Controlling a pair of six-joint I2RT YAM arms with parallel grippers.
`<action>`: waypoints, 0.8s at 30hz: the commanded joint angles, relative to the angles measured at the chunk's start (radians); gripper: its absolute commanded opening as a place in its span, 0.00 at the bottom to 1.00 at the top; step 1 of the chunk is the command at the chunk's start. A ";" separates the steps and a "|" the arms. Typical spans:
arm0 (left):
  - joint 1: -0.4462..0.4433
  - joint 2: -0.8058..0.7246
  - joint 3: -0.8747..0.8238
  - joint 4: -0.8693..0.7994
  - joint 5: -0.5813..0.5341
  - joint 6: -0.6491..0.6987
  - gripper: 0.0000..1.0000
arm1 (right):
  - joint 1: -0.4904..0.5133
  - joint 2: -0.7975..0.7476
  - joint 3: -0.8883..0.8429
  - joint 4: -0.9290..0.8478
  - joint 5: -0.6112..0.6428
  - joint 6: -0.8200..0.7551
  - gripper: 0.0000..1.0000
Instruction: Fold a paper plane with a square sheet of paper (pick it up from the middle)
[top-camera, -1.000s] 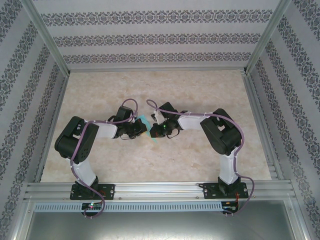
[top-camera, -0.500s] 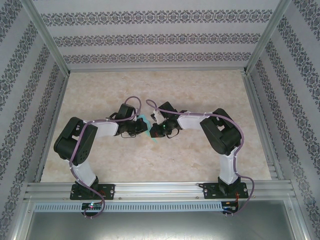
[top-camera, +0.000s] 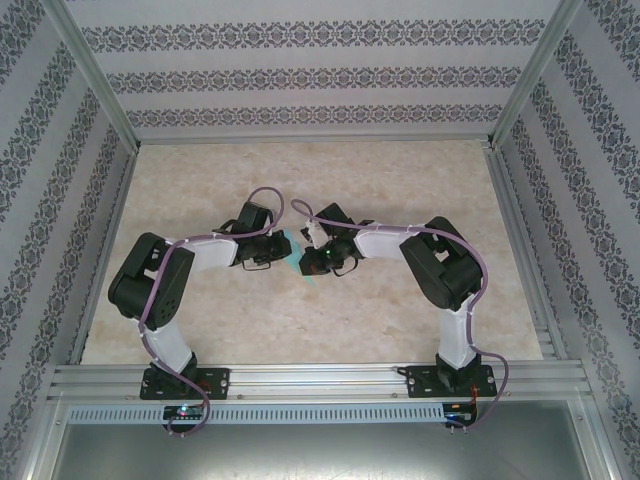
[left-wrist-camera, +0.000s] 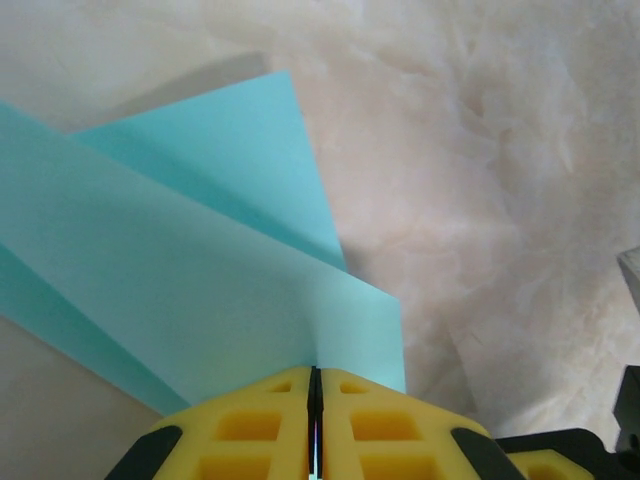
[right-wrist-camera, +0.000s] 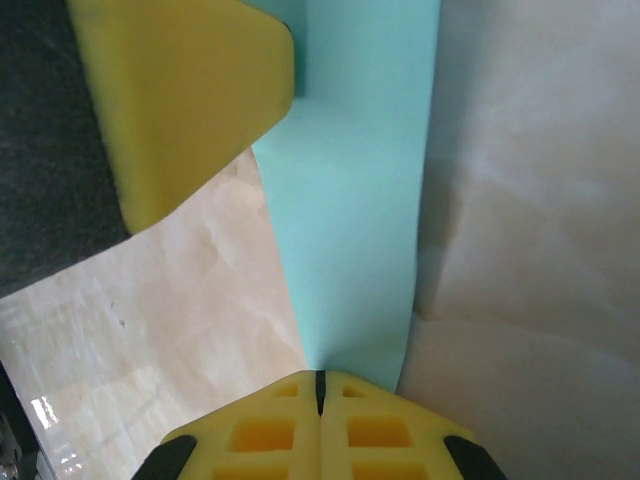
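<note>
Teal paper (top-camera: 293, 244) at the centre of the table (top-camera: 400, 180), folded over itself into layers and pinched from one side. From overhead, just a small teal patch between the two black wrists, one pointed tip poking out toward 6 o'clock. Through the left wrist camera, the paper (left-wrist-camera: 200, 270) fanning out from 6 o'clock toward 10 and 11 o'clock: a broad pale layer in front, a smaller flap behind with its corner near 12 o'clock. Through the right wrist camera, a narrow band of paper (right-wrist-camera: 350, 230) running from 6 up to 12 o'clock.

Left gripper (top-camera: 278, 250) at 9 o'clock of the paper, yellow jaws parted to a thin slit, at the paper's near edge. Right gripper (top-camera: 312, 258) at 3 o'clock of it, jaws pressed tight, gripping the lower end of the band. At 11 o'clock in the right wrist view, one yellow finger (right-wrist-camera: 190, 100) of the left gripper against the paper. Pale marbled tabletop beneath, patterned walls (top-camera: 300, 80) around.
</note>
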 joint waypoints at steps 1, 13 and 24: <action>0.017 0.029 0.013 -0.029 -0.035 0.018 0.12 | 0.010 0.061 -0.015 -0.102 0.089 -0.021 0.00; 0.075 0.055 0.014 -0.078 -0.049 0.040 0.11 | 0.002 0.067 -0.028 -0.158 0.116 -0.042 0.00; 0.224 0.102 0.069 -0.113 -0.045 0.052 0.11 | -0.003 0.071 -0.065 -0.166 0.114 -0.048 0.00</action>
